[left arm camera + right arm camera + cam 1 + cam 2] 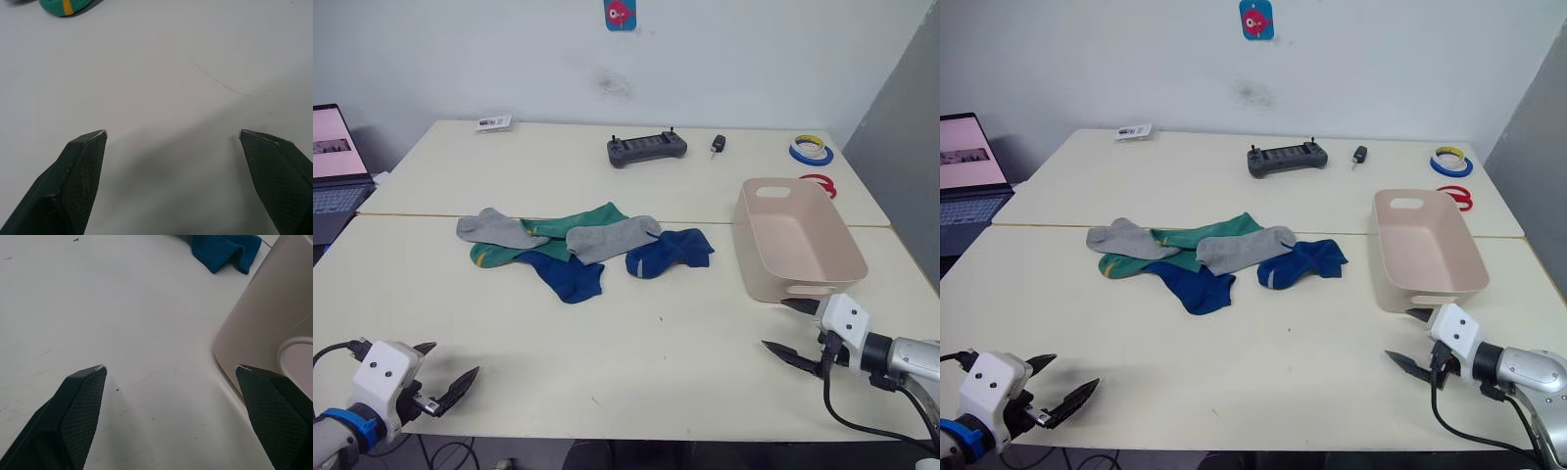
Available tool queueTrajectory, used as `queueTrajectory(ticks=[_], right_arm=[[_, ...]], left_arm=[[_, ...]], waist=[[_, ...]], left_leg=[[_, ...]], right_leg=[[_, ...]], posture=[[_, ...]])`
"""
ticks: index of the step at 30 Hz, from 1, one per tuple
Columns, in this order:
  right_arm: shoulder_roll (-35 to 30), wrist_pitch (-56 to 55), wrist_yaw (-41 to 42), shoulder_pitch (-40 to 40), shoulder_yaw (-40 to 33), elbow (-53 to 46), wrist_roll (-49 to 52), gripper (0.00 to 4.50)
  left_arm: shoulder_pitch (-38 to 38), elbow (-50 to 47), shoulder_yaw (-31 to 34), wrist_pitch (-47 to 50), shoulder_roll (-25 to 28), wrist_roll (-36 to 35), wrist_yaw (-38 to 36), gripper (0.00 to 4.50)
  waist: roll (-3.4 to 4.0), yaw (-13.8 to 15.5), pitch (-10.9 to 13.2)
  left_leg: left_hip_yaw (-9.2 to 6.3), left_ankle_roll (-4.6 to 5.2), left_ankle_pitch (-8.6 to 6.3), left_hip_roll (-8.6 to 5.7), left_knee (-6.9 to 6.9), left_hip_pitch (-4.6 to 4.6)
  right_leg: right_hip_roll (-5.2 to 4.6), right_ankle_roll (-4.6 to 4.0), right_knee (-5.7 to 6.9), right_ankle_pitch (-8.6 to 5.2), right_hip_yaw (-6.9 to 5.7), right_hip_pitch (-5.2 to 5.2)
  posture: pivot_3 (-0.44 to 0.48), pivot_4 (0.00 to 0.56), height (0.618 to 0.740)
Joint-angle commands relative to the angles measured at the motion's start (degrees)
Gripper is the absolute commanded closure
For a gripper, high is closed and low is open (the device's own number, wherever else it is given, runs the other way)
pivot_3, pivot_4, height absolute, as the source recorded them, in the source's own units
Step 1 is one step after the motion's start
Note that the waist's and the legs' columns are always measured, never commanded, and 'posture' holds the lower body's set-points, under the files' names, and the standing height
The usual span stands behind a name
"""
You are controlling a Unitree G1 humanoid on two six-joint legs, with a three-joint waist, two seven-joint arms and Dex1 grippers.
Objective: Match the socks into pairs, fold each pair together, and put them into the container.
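We see the socks (578, 250) lying in a loose overlapping heap near the middle of the worktop (656, 343): grey, green and dark blue ones tangled together. The container (798, 240) stands near the right edge, a small gap away from the heap. Our left hand (445, 377) hovers released over the front left corner, grasping nothing. Our right hand (795, 331) sits released just beside the container's near end, one fingertip (264, 396) close against its wall, also holding nothing.
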Motion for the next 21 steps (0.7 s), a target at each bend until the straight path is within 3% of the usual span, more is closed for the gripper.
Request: queueTrajectory(ticks=[1, 9, 13, 21], right_arm=[[-0.54, -0.8, 0.05, -0.07, -1.43, -1.17, 0.02, 0.01], [-0.86, 0.09, 0.82, -0.09, -2.05, -1.37, 1.31, 0.01], [-1.37, 3.19, 1.87, 0.3, -3.37, -3.21, 4.17, 0.01], [-1.21, 3.64, 1.79, 0.98, -3.33, -4.74, 4.12, 0.01]], left_arm=[[-0.3, -0.62, 2.29, 0.12, -0.34, -1.5, 0.47, 0.0], [-1.55, 0.66, 3.89, -2.61, -0.64, -4.03, -1.89, 0.0], [-1.98, 1.22, 4.99, 0.43, -0.87, -9.25, -3.76, 0.0], [-2.53, -0.39, 3.11, 1.86, -0.44, -10.41, -4.8, 0.0]], waist=[[0.0, 0.0, 0.0], [0.0, 0.0, 0.0], [0.04, 0.0, 0.02], [0.04, 0.0, 0.02]], left_leg=[[0.0, 0.0, 0.0, 0.0, 0.0, 0.0], [0.01, 0.0, 0.0, -0.01, 0.01, 0.0], [-0.01, 0.0, 0.0, 0.01, 0.0, 0.0], [-0.02, 0.0, 0.0, 0.0, 0.0, 0.0]], right_leg=[[0.0, 0.0, 0.0, 0.0, 0.0, 0.0], [0.0, 0.0, 0.0, 0.0, 0.0, 0.01], [0.0, -0.01, 0.0, 0.0, -0.03, 0.0], [0.0, 0.0, 0.0, 0.0, -0.03, 0.01]], posture=[[0.0, 0.15, 0.74], [0.0, 0.15, 0.74], [0.0, 0.15, 0.74], [0.0, 0.15, 0.74]])
